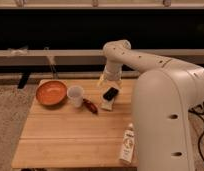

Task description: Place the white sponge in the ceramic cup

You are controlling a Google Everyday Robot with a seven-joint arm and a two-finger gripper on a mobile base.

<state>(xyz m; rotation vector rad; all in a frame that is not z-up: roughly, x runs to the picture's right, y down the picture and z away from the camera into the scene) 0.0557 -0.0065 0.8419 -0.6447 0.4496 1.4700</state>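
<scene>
The white sponge (107,105) lies flat on the wooden table (65,135), just in front of a black rectangular object (111,93). The ceramic cup (75,95) stands upright with its top open, to the left of the sponge and right of the orange bowl. My arm comes in from the right. The gripper (104,81) hangs near the table's far edge, just above and behind the black object, a little behind the sponge and to the right of the cup.
An orange bowl (51,92) sits at the back left. A small reddish-brown object (90,105) lies between cup and sponge. A white labelled bottle (127,145) lies at the front right. My arm's large white body (167,120) covers the table's right side.
</scene>
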